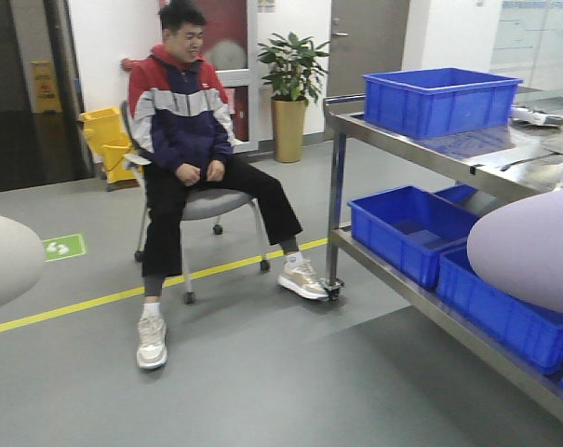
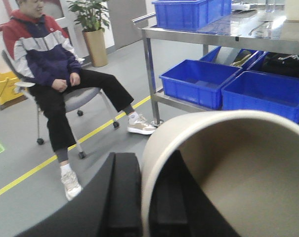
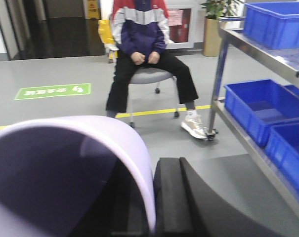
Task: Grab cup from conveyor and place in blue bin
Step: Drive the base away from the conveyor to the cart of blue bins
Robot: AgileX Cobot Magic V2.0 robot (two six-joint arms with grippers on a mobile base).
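Jaws both clamped on cup walls: left gripper [image 2: 145, 195] pinches cream cup [image 2: 238, 163], right gripper [image 3: 151, 197] lilac cup [image 3: 109, 136]; prob light, thin, slippery, so grip rim gently

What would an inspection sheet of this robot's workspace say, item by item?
Surface: grey floor with a yellow line.
Job's things: cream cup and lilac cup held; blue bins on the shelves; conveyor not in view.
Clutter: a white device and a dark item on the steel shelves.
Grippers: left gripper shut on the cream cup's wall; right gripper shut on the lilac cup's wall.
Cables: nothing seen.
Surroundings: seated man, steel shelves with blue bins, potted plant, yellow bucket.
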